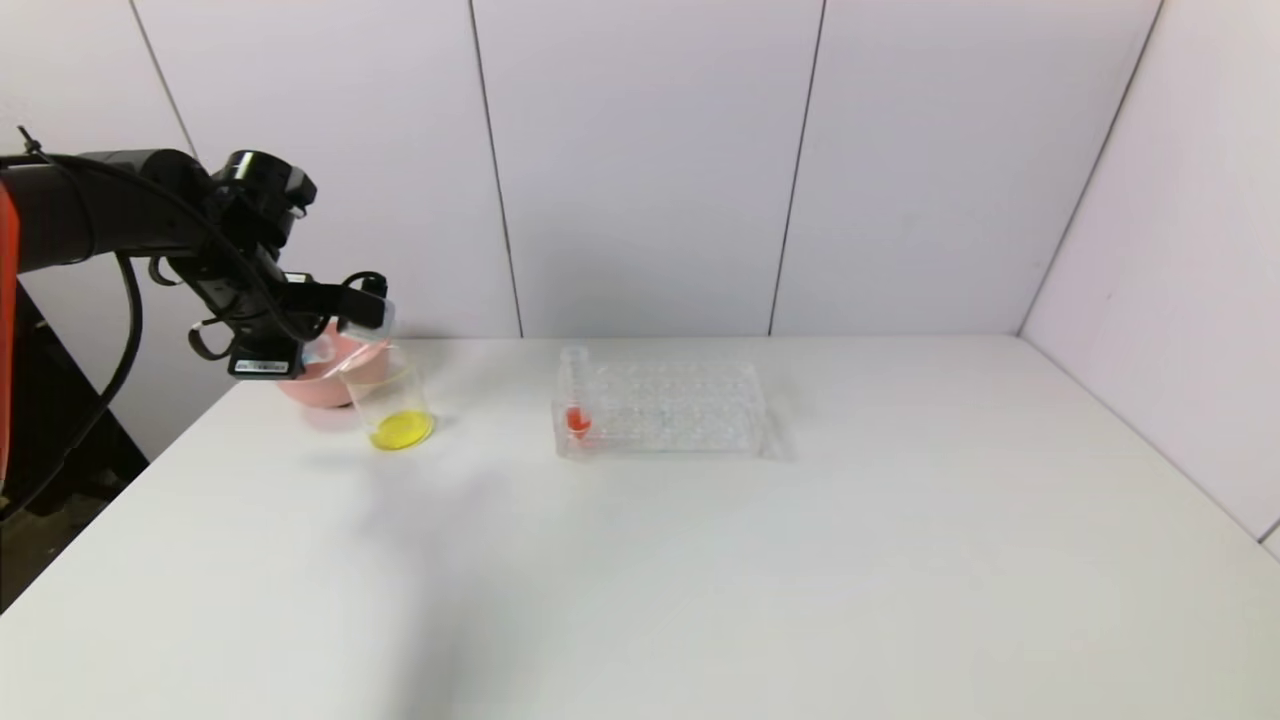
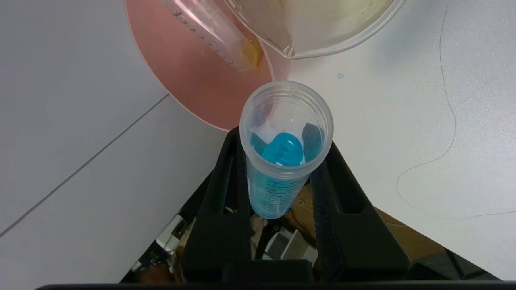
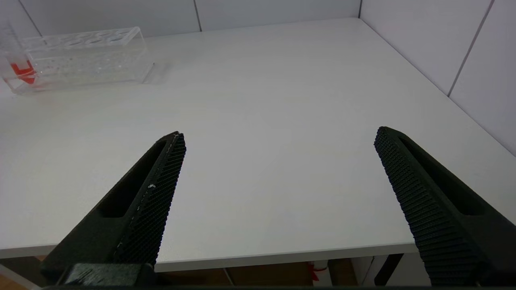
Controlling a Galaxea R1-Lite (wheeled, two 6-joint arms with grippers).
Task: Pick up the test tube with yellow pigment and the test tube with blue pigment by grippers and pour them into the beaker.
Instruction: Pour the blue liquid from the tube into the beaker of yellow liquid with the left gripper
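Observation:
My left gripper [image 1: 362, 308] is shut on the test tube with blue pigment [image 2: 285, 150], whose blue liquid is still inside. It holds the tube tilted just above the rim of the beaker [image 1: 393, 402], mouth up. The beaker [image 2: 318, 30] has yellow liquid at its bottom. A clear tube with a yellowish trace [image 2: 213, 34] lies in the pink bowl [image 2: 189, 76]. My right gripper [image 3: 278, 137] is open and empty, low over the table's front edge, out of the head view.
The pink bowl [image 1: 318, 378] stands just behind the beaker at the table's far left. A clear tube rack [image 1: 668, 408] stands mid-table with a red-orange tube [image 1: 576, 402] at its left end. The rack also shows in the right wrist view [image 3: 80, 56].

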